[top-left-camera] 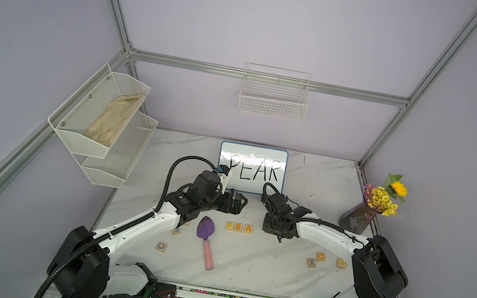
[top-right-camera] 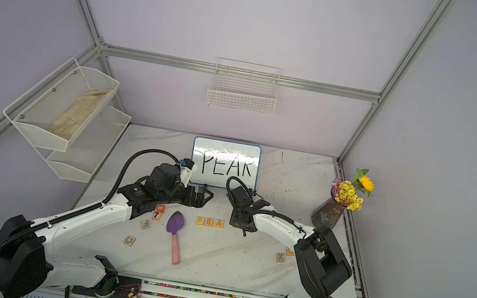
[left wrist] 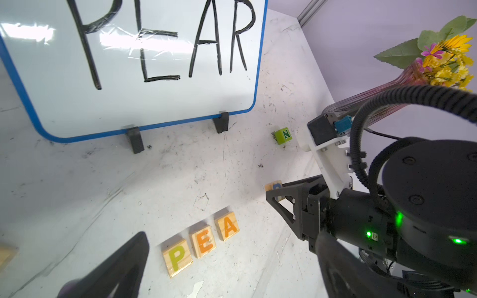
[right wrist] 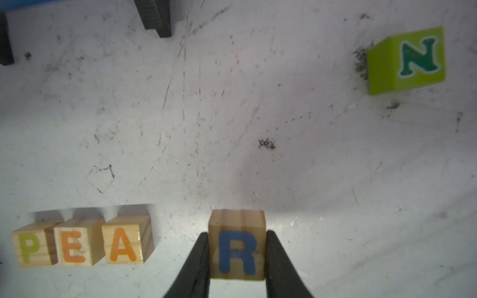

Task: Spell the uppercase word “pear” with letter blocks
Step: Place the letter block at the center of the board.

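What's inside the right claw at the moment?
The right claw is shut on a wooden R block, blue letter facing the wrist camera. The block's gripped sides and its underside are hidden.

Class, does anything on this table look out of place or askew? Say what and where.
The purple trowel lies among the blocks, left of the P-E-A row: a garden tool in a spelling set. The C block nearer the front looks turned, its letter not upright. The right gripper holds the R block.
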Controlling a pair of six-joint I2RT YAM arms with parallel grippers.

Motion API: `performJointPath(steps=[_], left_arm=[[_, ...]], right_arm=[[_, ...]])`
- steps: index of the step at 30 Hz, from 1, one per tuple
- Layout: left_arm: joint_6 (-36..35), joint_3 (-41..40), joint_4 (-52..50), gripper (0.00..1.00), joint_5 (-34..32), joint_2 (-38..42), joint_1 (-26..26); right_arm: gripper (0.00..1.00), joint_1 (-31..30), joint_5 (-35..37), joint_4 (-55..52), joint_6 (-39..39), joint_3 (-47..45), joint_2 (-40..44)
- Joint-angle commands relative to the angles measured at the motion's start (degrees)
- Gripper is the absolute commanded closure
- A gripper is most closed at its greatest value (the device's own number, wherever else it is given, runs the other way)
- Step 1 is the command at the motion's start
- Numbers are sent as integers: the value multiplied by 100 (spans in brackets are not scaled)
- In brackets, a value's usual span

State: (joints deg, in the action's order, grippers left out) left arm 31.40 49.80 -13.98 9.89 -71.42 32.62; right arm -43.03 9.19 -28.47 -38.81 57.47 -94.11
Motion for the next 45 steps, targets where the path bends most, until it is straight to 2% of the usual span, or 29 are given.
performJointPath(steps=[1, 7, 12, 45], left_arm=[[125, -277, -71, 0, -264, 257, -45], [125, -275, -273, 0, -400, 384, -53], [138, -339, -285, 0, -471, 469, -63], [77, -368, -310, 0, -457, 508, -106]], right_arm=[[71, -118, -41, 197, 156, 112, -212], [70, -209, -222, -36, 490, 526, -679], [71, -320, -295, 10, 445, 574, -827], [70, -549, -160, -168, 189, 654, -1003]])
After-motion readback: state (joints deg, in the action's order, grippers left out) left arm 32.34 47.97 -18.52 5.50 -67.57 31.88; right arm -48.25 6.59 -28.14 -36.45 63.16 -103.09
